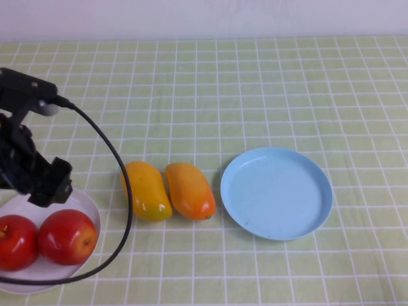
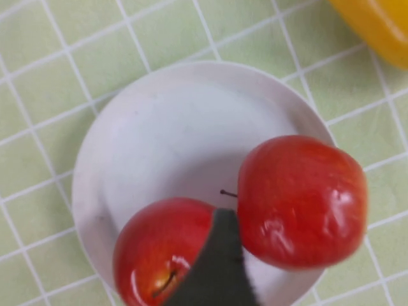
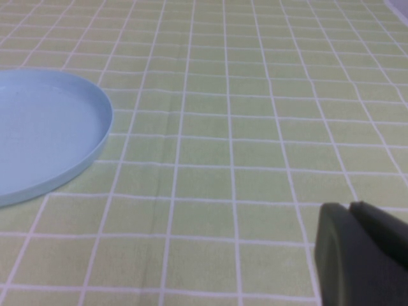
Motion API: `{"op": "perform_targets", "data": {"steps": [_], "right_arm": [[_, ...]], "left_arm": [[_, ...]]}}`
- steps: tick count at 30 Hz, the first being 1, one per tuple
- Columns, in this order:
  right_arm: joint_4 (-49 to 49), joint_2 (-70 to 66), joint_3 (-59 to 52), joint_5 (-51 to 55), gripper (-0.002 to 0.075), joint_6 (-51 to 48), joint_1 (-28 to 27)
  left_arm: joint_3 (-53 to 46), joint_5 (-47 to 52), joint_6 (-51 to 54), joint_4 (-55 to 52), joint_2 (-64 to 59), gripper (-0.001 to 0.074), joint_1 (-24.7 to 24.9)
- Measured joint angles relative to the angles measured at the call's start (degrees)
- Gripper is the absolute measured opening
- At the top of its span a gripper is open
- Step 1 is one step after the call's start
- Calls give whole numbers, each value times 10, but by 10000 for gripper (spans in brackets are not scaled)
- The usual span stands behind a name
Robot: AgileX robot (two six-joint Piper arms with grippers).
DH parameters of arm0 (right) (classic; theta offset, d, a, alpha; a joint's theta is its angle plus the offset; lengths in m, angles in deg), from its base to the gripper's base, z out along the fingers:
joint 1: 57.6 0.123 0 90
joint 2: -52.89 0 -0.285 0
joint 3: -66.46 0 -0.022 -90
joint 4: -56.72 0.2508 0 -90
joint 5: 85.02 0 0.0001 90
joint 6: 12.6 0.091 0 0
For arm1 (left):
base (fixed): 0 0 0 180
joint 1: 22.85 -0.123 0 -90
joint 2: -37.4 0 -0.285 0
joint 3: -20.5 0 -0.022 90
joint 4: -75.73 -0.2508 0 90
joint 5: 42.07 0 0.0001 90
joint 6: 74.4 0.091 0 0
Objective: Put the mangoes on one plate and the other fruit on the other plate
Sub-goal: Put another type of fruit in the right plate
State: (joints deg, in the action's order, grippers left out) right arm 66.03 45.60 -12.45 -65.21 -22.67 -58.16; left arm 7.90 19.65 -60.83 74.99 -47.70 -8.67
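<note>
glossy apples (image 1: 66, 236), glossy mangoes (image 1: 190, 190), matt checked cloth (image 1: 255, 89)

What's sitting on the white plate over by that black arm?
Two red apples lie side by side on the white plate. The open left gripper hovers above, hiding some of the rim. The shut right gripper stays beside the blue plate.

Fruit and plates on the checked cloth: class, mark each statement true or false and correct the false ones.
1. Both red apples lie on the white plate. True.
2. The blue plate holds a mango. False: it is empty.
3. The two mangoes lie side by side on the cloth. True.
4. The left gripper holds an apple. False: it is open, holding nothing, above the white plate.
5. The right gripper is open. False: shut.
</note>
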Motion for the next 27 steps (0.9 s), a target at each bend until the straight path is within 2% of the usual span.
{"op": "perform_targets", "data": {"steps": [3,4,5,7,9,13,20,27], "right_arm": [[0,0,0,0,-16,0,0],[0,0,0,0,-16,0,0],[0,0,0,0,-16,0,0],[0,0,0,0,-16,0,0],[0,0,0,0,-16,0,0],[0,0,0,0,-16,0,0],[0,0,0,0,-16,0,0],[0,0,0,0,-16,0,0]], "left_arm": [[-19,-4,-10,0,65,461,0],[-26,-6,-11,0,86,370,0],[-32,-8,-12,0,95,310,0],[-57,-11,-14,0,148,115,-1],[-74,-11,-15,0,183,50,-1],[-105,-16,-16,0,261,12,-2],[-187,-43,-37,2,385,4,-2],[-240,-64,-70,-10,443,3,-2]]}}
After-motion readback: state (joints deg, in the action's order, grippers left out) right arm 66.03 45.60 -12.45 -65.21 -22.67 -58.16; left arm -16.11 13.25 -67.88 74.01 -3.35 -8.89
